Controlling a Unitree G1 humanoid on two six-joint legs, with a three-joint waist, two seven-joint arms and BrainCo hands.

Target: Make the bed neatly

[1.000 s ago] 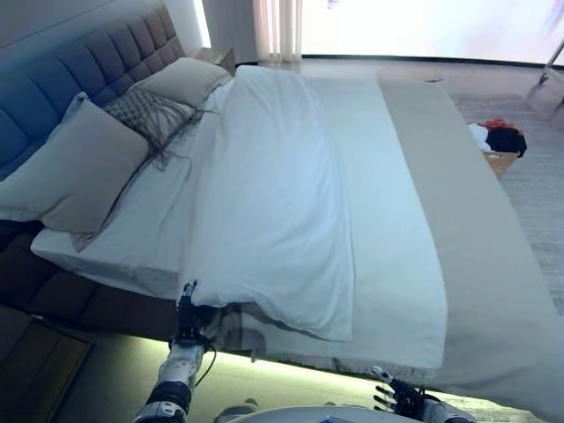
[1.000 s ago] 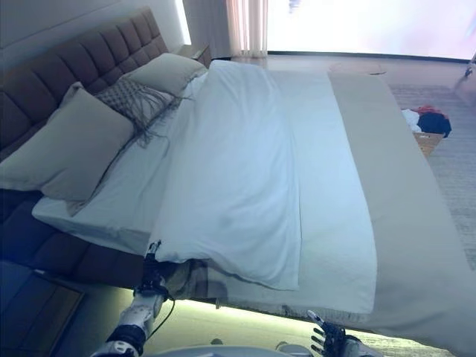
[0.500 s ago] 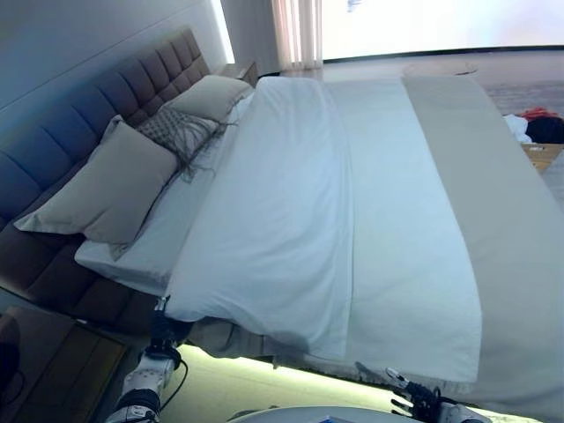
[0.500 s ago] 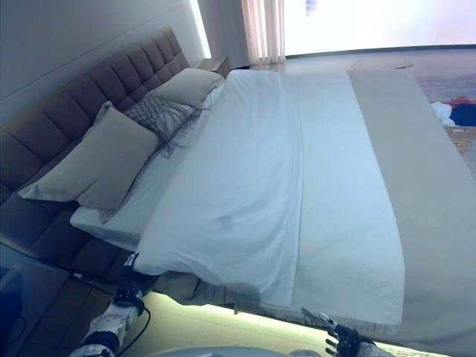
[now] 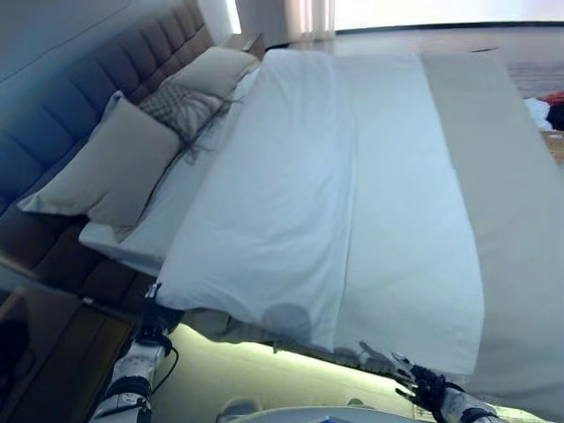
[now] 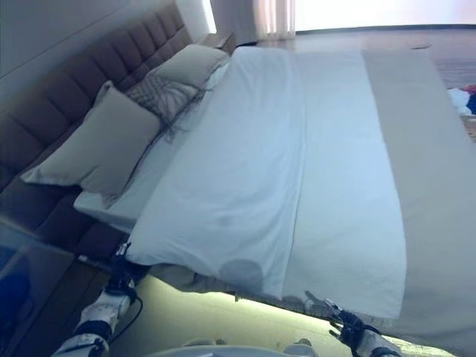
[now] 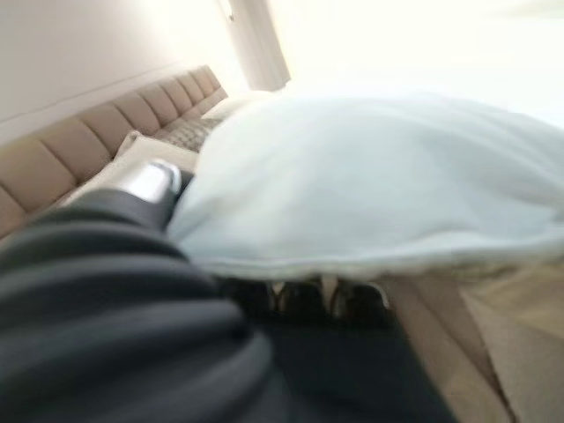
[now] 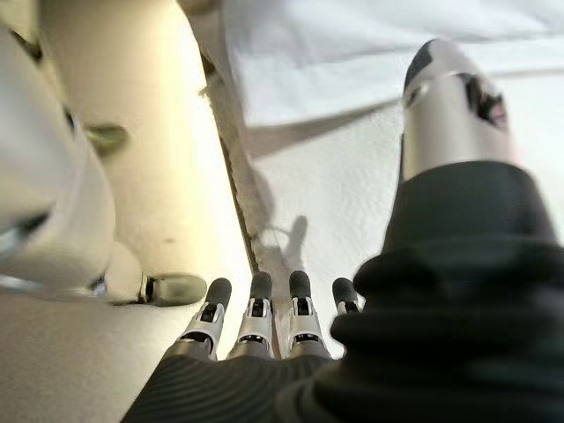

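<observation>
A white duvet (image 5: 273, 203) lies crosswise on the bed, covering its head-side half, over a white sheet (image 5: 405, 220) and a beige bedspread (image 5: 520, 194). My left hand (image 5: 157, 310) is at the bed's near edge, under the duvet's near corner. In the left wrist view its thumb (image 7: 152, 181) lies on top of the duvet (image 7: 370, 176) and its fingers curl beneath the hem. My right hand (image 5: 425, 388) hangs by the near edge of the bed, beside the sheet's hem (image 8: 291, 203). Its fingers (image 8: 256, 304) are straight and hold nothing.
Two beige pillows (image 5: 97, 167) (image 5: 216, 69) and a patterned cushion (image 5: 181, 106) lean on the tufted headboard (image 5: 79, 79). A wooden nightstand (image 5: 44, 352) stands at the lower left. A basket of clothes (image 5: 551, 110) sits on the floor beyond the bed.
The whole view has shifted, so the camera moved. My left hand has drawn the duvet's near corner closer to the head end of the mattress. My right hand stays by the near edge.
</observation>
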